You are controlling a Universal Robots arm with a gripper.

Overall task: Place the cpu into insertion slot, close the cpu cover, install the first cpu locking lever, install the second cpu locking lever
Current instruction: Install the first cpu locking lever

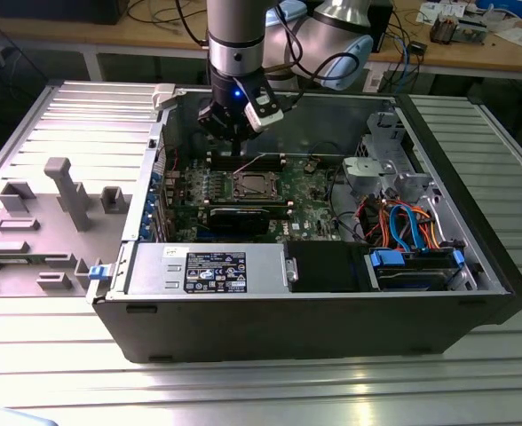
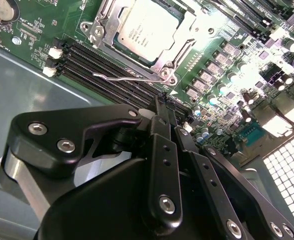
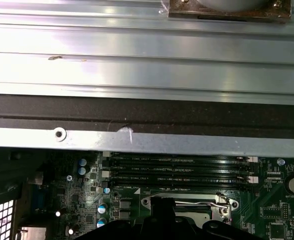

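cpu (image 2: 144, 30) seated flat, cpu cover (image 2: 182, 47) lowered for retention; gripper (image 2: 159, 102) claw narrow, apparently empty, tips near locking lever (image 2: 132, 78).

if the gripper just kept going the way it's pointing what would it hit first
Most likely the memory slots. In the second wrist view the gripper points down at the board just off the corner of the cpu cover. Depth is unclear, so the thin locking lever lying there could be met first.

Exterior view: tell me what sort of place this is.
Probably a robotics lab or electronics workshop: an open computer case lies on a slotted metal table, with cable-strewn workbenches behind.
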